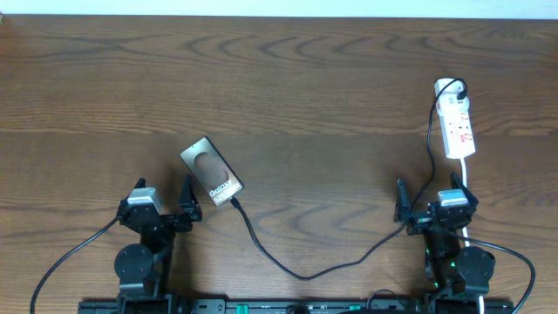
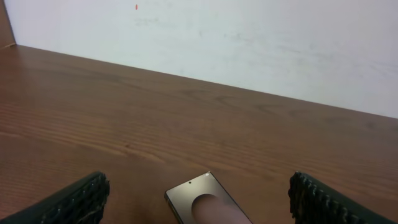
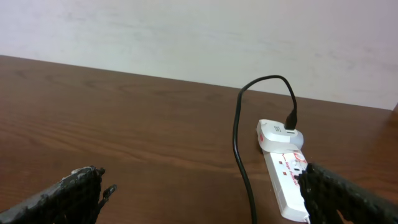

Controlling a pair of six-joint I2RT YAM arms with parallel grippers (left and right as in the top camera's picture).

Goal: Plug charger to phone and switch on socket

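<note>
The phone [image 1: 211, 172] lies flat and slanted at left centre, brown screen up; its far end [image 2: 208, 202] shows between my left fingers. The charger [image 1: 301, 274], a thin black cable, runs from the phone's near end in a loop across the front and up to the socket [image 1: 458, 122]. Whether its tip sits inside the phone I cannot tell. The socket [image 3: 285, 180] is a white strip with red marks, and the cable [image 3: 239, 143] enters a white adapter at its far end. My left gripper [image 1: 164, 196] [image 2: 199, 184] stands open just short of the phone. My right gripper [image 1: 429, 199] [image 3: 202, 174] is open and empty, short of the socket.
A white cord [image 1: 467, 177] leaves the socket's near end and passes by my right gripper. The brown wooden table [image 1: 314, 78] ends at a white wall [image 2: 249, 43] at the back. The right finger [image 3: 345, 198] overlaps the socket's near end in the right wrist view.
</note>
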